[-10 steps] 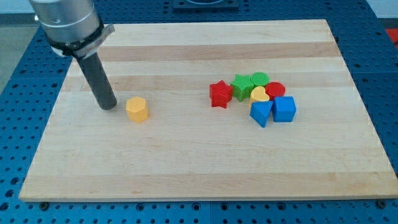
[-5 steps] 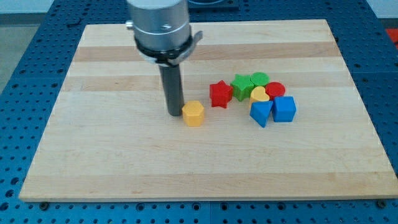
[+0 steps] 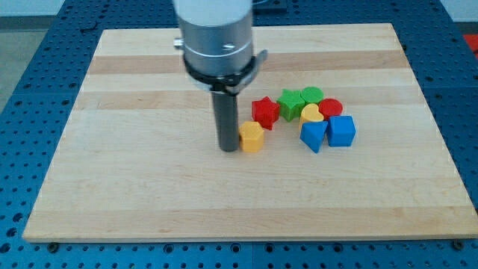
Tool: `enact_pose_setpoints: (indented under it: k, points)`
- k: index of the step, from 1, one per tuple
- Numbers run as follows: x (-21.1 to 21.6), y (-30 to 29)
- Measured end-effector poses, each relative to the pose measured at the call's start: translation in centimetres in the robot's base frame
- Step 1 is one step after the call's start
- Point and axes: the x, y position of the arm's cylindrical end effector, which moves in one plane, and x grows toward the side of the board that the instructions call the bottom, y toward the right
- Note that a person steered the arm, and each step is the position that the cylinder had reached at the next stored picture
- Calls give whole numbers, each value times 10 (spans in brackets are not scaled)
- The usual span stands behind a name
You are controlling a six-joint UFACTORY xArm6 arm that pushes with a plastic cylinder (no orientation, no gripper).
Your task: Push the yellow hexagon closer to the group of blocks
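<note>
The yellow hexagon sits on the wooden board, just below and left of the red star, close to it. My tip rests against the hexagon's left side. To the right lies the group: a green star, a green round block, a red round block, a yellow heart, and two blue blocks.
The board is surrounded by a blue perforated table. The arm's grey body stands over the board's upper middle.
My tip has moved right across the board, pushing the yellow hexagon from the left part of the board to beside the red star.
</note>
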Motion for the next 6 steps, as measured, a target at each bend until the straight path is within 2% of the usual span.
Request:
enact_pose_setpoints:
  k: [1,6]
  points:
    - [0,32]
    - [12,59]
